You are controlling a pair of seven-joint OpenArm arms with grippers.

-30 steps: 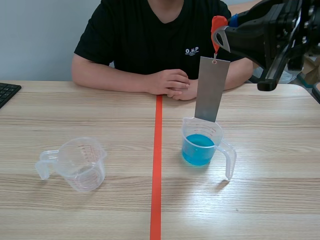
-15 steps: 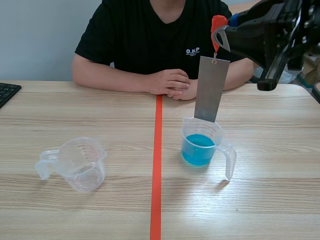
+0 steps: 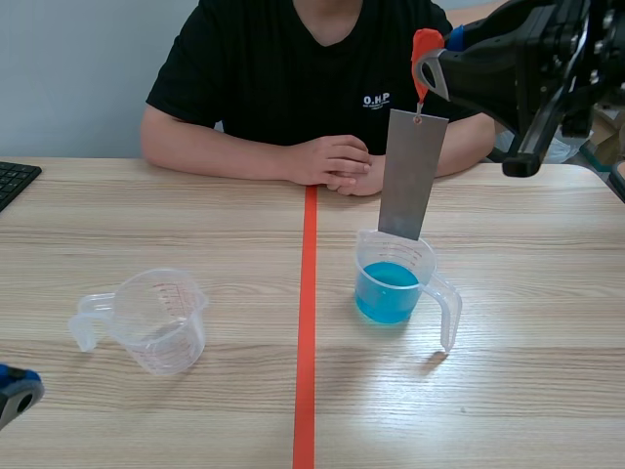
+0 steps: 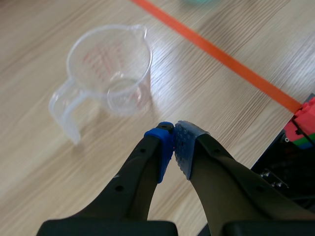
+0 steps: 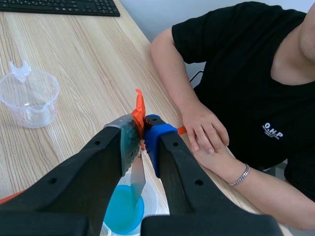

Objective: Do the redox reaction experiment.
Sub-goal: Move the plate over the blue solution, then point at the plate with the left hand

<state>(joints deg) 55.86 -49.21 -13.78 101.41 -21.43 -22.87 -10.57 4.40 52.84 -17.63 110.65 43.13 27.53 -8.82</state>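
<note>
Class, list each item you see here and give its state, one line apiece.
Clear measuring cup: upright, empty.
Second measuring cup: upright, part-filled with blue liquid.
Metal plate: hanging from orange clip, above the liquid.
Left gripper: shut, holding nothing.
Right gripper: shut on orange clip.

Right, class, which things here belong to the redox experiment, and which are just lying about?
Belongs to the job:
- metal strip, hung by its orange tag from the right tool
- cup of blue liquid
- probably the empty cup

Just lying about:
- keyboard
- the person's resting hands
</note>
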